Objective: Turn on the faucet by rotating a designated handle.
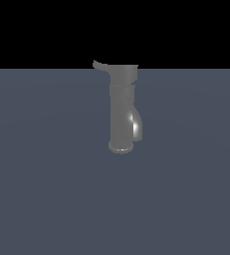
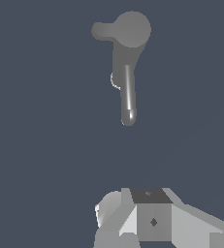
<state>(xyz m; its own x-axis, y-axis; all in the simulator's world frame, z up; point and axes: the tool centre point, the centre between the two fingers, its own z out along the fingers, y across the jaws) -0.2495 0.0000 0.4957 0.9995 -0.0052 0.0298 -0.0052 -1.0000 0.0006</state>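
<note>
So as far as I can tell nothing's really been done on this one yet. The faucet (image 1: 122, 112) stands upright on the flat grey-blue floor (image 1: 42, 199), about in the middle of the exterior view, base ring down, with the shiny spout bulge poking out low on the exterior view's right. The handle (image 1: 100, 65) is that thin little lever sticking off the top cap toward the exterior view's left, tip curling up a bit. No arm shows anywhere in the exterior shot. The wrist view looks down on the faucet (image 2: 128, 68), with the round cap and the stubby handle (image 2: 103, 31) off to one side and the spout running out long. The gripper (image 2: 147, 218) only shows as blocky grey-white housing at the frame edge, well apart from the faucet. Fingertips aren't visible, so I honestly can't tell if the tool's spread or closed, but it's clearly not holding anything. Still left, I reckon: get over to the lever, make contact, then swing it round
</note>
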